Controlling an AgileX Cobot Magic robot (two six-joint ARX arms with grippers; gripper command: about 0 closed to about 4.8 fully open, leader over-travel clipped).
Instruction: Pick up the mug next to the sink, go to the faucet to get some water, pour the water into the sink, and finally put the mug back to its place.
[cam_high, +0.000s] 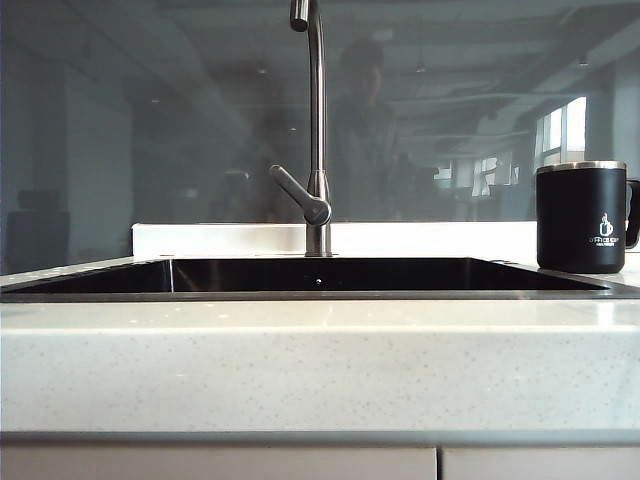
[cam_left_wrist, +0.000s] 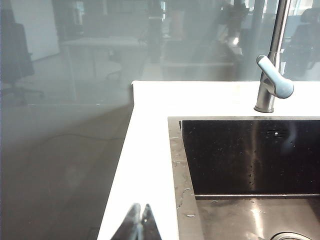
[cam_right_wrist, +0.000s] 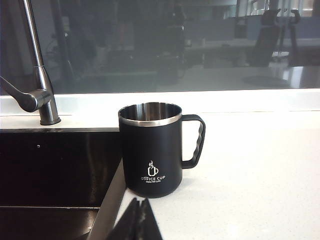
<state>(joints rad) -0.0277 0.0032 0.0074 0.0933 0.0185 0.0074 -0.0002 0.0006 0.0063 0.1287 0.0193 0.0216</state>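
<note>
The mug (cam_high: 582, 216) stands on the counter (cam_high: 320, 360) right of the sink (cam_high: 300, 277), faucet (cam_high: 316, 130) behind.

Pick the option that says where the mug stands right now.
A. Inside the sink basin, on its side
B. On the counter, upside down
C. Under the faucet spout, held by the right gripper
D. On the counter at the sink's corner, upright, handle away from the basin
D: the right wrist view shows the mug upright on the counter beside the sink, its handle turned away from the basin, untouched.
</note>
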